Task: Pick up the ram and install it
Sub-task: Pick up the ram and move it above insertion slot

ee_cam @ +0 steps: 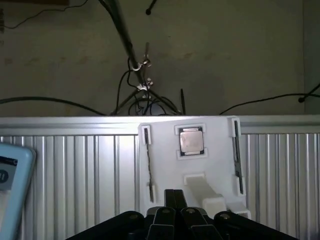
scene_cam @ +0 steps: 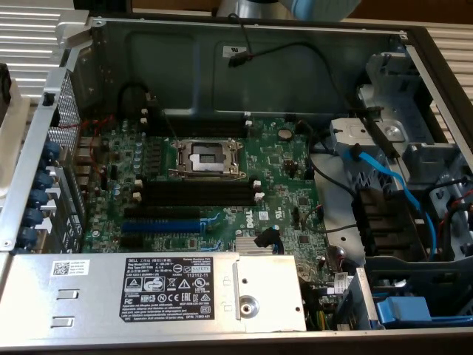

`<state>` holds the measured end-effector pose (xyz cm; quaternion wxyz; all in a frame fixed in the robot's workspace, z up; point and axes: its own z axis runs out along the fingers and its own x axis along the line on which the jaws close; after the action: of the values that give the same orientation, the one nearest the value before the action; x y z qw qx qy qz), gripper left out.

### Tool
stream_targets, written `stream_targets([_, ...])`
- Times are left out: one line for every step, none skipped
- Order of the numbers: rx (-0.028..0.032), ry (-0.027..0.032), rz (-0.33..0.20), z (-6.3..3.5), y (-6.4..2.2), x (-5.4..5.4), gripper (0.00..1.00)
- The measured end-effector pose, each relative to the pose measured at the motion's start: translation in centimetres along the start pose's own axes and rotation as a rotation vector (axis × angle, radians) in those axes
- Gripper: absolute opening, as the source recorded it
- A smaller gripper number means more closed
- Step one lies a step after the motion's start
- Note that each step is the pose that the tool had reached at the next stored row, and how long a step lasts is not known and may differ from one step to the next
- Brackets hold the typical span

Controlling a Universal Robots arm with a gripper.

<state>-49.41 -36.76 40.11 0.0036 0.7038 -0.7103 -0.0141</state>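
In the wrist view a white holder [ee_cam: 200, 165] lies on a ribbed metal surface. Two rams stand edge-on in it as thin dark sticks, one ram [ee_cam: 148, 167] along one side and the other [ee_cam: 238, 160] along the opposite side. A square processor chip [ee_cam: 191, 140] sits between them. My gripper [ee_cam: 175, 200] hovers over the near edge of the holder, its black fingers shut together with nothing between them. It is closer to the first ram than to the second and touches neither. In the exterior view the black memory slots [scene_cam: 196, 194] on the green motherboard [scene_cam: 281, 170] stand unfilled.
The open computer case [scene_cam: 244, 52] holds the processor socket [scene_cam: 205, 157], a blue expansion slot [scene_cam: 159, 224], the grey power supply [scene_cam: 148, 292] and blue cables [scene_cam: 384, 177] at the exterior view's right. Part of the arm [scene_cam: 295, 7] shows above the case. Cables and a stand [ee_cam: 140, 85] lie beyond the holder.
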Motion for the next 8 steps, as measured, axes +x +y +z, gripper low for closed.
stream_targets([-0.0002,0.0031,-0.016,0.03,0.0,0.0,0.1])
stream_targets([-0.0004,0.0068,-0.031,0.05,0.0,0.0,0.1])
stream_targets([-0.0005,0.0107,-0.047,0.08,0.0,0.0,0.1])
stream_targets([0.0001,0.0147,-0.062,0.11,0.0,0.0,0.1])
stream_targets([0.0016,0.0186,-0.077,0.14,0.0,0.0,0.1])
stream_targets([0.0042,0.0225,-0.091,0.14,0.0,0.0,0.1])
stream_targets([0.0104,0.0255,-0.102,0.14,0.0,0.0,0.1])
stream_targets([0.0196,0.0276,-0.112,0.16,-0.01,0.0,0.1])
